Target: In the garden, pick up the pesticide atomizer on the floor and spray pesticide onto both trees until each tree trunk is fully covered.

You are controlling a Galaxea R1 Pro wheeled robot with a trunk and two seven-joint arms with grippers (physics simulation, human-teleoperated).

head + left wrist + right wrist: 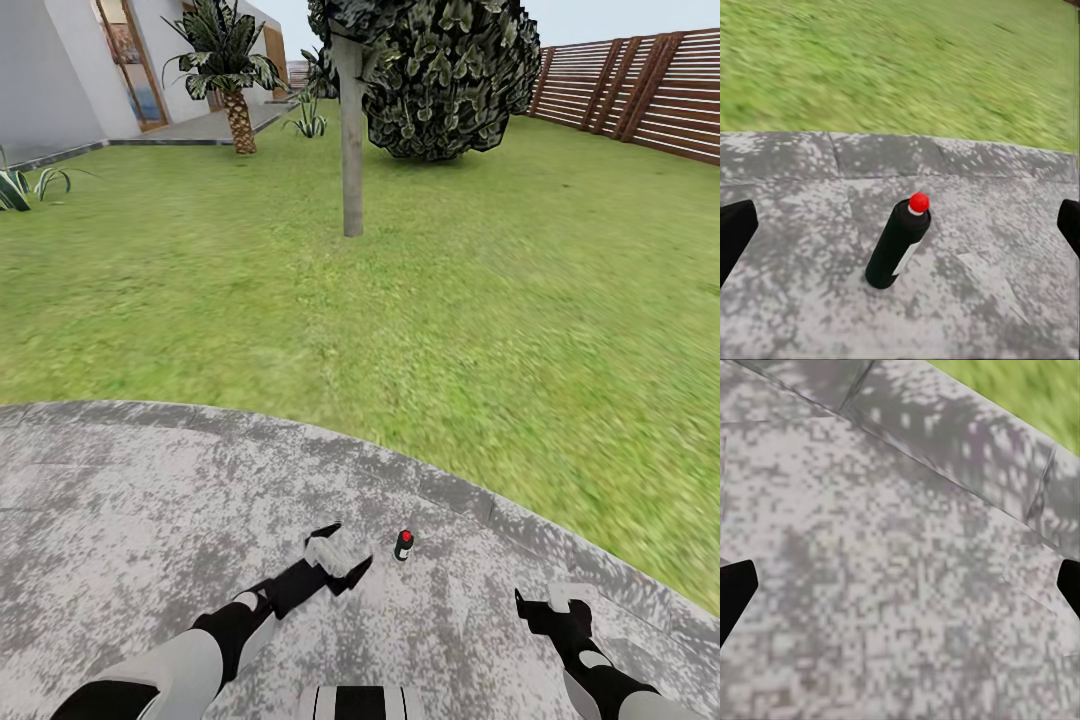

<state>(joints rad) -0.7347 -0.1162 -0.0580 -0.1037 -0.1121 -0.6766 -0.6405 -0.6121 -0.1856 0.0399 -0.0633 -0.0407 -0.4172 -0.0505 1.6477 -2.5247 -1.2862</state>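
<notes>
Currently pesticide atomizer (403, 545) (898, 244) stands upright on the grey stone paving (150, 500), near its curved edge with the lawn (450, 300). Left gripper (345, 560) just beside it, jaws open, not touching. Right gripper (550, 605) further off, jaws open. Tree trunk (352, 150) well beyond the atomizer.

Both arms (210, 640) pair glossy black joints with pale grey shells.

Grey stone paving (150, 480) bare around the upright pesticide atomizer (403, 545), free room on every side of it, left gripper (345, 555) just beside it at 9 o'clock with fingers spread wide, open lawn (480, 300) beyond, tree trunk (351, 140) standing far off at 12 o'clock
</notes>
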